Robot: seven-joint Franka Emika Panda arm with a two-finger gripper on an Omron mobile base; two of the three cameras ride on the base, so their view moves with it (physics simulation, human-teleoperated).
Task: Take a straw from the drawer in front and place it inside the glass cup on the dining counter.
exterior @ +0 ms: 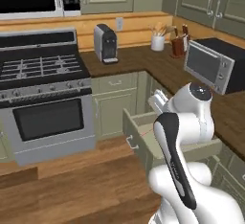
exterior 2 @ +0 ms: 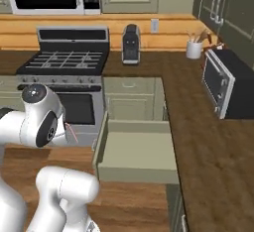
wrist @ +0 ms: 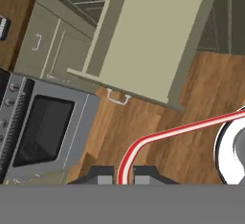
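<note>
In the hand view my gripper (wrist: 122,177) is shut on the straw (wrist: 182,128), a thin red stick with a bend. It rises from between the fingertips (wrist: 101,175), curves, and runs off to the right. The straw also shows as a thin red line beside my arm (exterior 2: 71,133) and over the drawer's side (exterior: 146,133). The drawer (exterior 2: 139,149) stands pulled out, its pale interior (wrist: 148,36) bare, its front (exterior: 136,144) facing the floor space. I hold the straw above the wood floor, outside the drawer's front. The glass cup and the dining counter are out of view.
A stove with an oven (exterior: 43,108) stands left of the drawer. On the brown worktop (exterior 2: 208,142) are a coffee machine (exterior: 106,43), a toaster oven (exterior: 210,65) and a utensil holder (exterior 2: 193,49). Wood floor (exterior: 81,184) lies open in front of the cabinets.
</note>
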